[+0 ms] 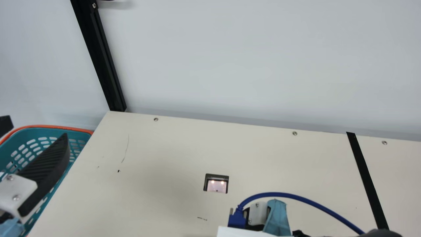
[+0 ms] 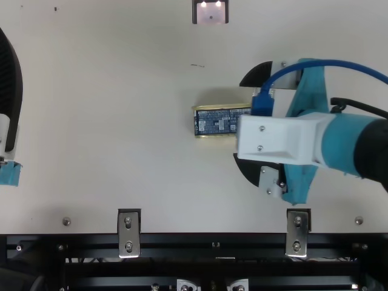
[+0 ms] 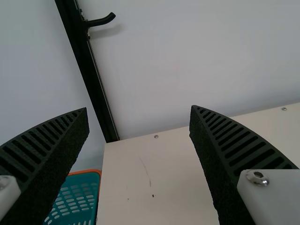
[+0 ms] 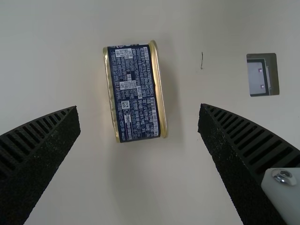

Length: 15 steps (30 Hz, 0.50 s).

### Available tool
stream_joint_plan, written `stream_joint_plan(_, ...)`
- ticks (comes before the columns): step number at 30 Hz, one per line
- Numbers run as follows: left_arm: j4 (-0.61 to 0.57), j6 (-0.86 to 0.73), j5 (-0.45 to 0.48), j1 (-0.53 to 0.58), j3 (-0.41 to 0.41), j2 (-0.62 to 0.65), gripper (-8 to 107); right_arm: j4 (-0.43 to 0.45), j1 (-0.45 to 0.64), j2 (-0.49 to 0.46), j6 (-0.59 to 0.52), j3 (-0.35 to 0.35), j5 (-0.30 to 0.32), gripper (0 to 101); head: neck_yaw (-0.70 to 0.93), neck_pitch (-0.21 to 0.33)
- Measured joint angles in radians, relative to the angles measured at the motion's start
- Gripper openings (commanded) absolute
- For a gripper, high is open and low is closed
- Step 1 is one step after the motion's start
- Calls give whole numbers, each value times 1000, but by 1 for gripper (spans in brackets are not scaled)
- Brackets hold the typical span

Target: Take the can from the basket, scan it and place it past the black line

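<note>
My left gripper [image 1: 36,129] is open at the main view's left, over the teal basket [image 1: 75,129]; in the left wrist view the gripper [image 3: 139,108] has nothing between its fingers. Dark blue with gold rims, the can [image 2: 212,122] rests on its narrow side on the table. My right gripper [image 2: 240,120] stands above it, fingers apart, its white body hiding the can's right end. Seen from the right wrist, the can [image 4: 135,93] lies beyond the open gripper [image 4: 139,106], untouched by either finger. The scanner [image 1: 216,185] sits in the tabletop, lit; the black line [image 1: 366,177] is farther right.
A dark blue cable [image 1: 279,194] arches over the right gripper. The white wall [image 1: 246,59] rises behind the table's back edge, with a black post [image 1: 98,59] at the left. Metal brackets [image 2: 128,233] sit along the front edge.
</note>
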<state>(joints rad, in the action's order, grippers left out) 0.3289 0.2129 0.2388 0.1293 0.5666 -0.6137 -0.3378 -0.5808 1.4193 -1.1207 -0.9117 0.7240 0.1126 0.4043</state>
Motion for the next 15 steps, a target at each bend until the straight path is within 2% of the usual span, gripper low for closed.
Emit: stream_joint_plan(15, 0, 0, 0, 0, 0, 0, 90, -69, -53, 97, -17, 20, -98, 101, 0, -5)
